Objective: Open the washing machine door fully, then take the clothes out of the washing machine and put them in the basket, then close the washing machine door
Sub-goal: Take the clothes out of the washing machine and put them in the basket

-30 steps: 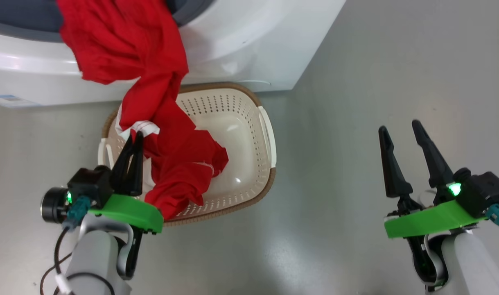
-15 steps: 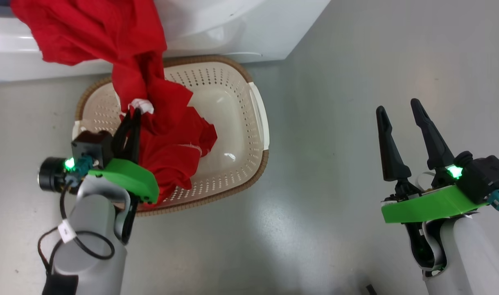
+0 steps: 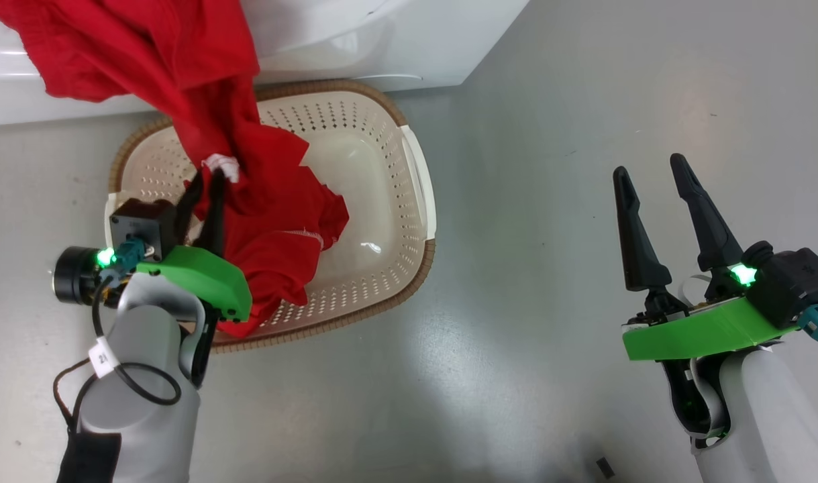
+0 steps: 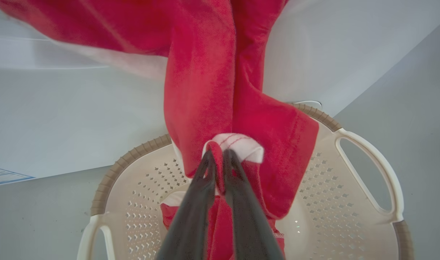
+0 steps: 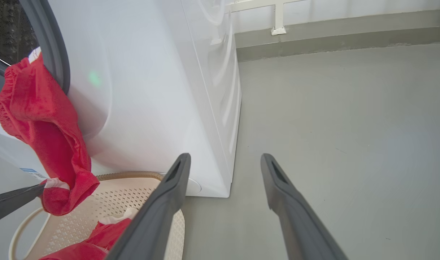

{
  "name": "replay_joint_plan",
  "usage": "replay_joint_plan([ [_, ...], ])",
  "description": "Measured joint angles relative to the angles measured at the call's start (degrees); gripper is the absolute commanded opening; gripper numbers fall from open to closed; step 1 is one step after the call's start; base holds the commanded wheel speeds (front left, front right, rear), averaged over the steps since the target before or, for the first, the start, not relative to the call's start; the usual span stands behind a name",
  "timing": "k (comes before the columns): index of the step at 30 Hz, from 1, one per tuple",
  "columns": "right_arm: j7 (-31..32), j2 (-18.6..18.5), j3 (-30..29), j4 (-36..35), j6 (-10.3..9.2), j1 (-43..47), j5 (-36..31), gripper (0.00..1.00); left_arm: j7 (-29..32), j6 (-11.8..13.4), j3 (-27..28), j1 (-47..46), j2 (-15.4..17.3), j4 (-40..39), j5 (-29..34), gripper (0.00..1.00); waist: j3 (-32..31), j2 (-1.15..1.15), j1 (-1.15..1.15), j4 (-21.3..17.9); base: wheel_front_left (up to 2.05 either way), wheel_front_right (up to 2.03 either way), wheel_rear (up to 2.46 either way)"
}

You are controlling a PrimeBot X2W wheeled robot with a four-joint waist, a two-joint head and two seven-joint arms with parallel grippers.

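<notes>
grey floor (image 3: 549, 134) — basket (image 3: 388, 194) partly holding red clothes (image 3: 274, 208).

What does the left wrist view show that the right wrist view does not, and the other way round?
Left wrist view: the left gripper with both fingers pinched on the white trim of the red clothes, and one full handle of the basket. Right wrist view: the open right gripper, the grey door seal with clothes hanging out over it, and the wall behind. Both: red clothes over the basket, and the white front of the washing machine.
</notes>
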Motion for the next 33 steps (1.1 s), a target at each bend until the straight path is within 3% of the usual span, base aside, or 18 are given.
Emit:
replay_joint_plan([
  [12,0.01,-0.01,0.11,0.7,-0.01,0.05,-0.01,1.0,0.0,-0.04,0.74,0.77,-0.16,-1.78,-1.01,1.0,-2.21,0.0,0.0,0.84,0.0,0.0,0.0],
  [33,0.0,-0.05,-1.42,1.3,-0.01,2.92,-0.58,1.0,-0.01,-0.04,2.52,12.26,-0.94,-19.17,-3.26,1.0,-8.38,0.0,0.0,4.25,0.0,0.0,0.0],
])
